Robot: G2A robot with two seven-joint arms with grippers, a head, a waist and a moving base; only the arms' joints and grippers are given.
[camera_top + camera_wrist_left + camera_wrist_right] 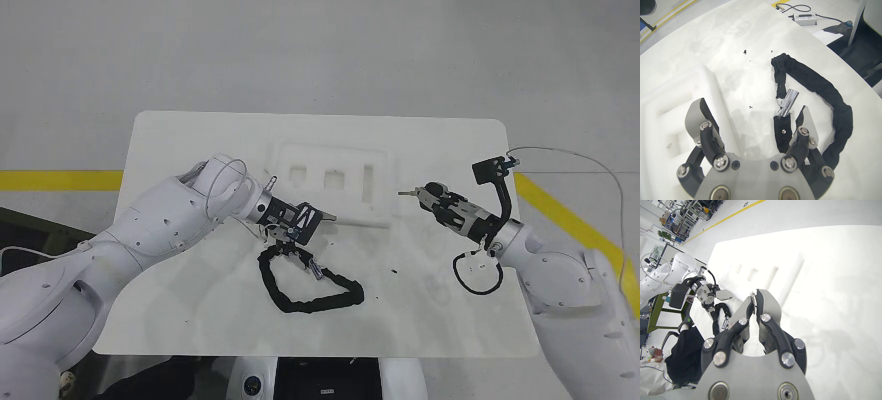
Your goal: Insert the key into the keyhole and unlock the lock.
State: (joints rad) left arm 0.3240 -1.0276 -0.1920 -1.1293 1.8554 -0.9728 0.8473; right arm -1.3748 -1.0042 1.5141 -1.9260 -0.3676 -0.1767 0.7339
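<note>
A chain lock in a black fabric sleeve (305,290) lies looped on the white table (440,300), near its front. Its chrome lock cylinder (789,101) joins the two sleeve ends. My left gripper (753,113) hangs open well above the table near that joint, with nothing between its fingers. In the top view the left gripper (308,228) sits just behind the loop. My right gripper (754,297) is shut on the small metal key (753,295). It is held above the table's right half, with the key (403,190) pointing toward the foam block.
A white foam block (335,180) with several rectangular slots lies at the table's middle back, right beside the left gripper. A black cable loop (475,272) hangs by the right forearm. Small dark specks (744,51) dot the table. The table's right part is bare.
</note>
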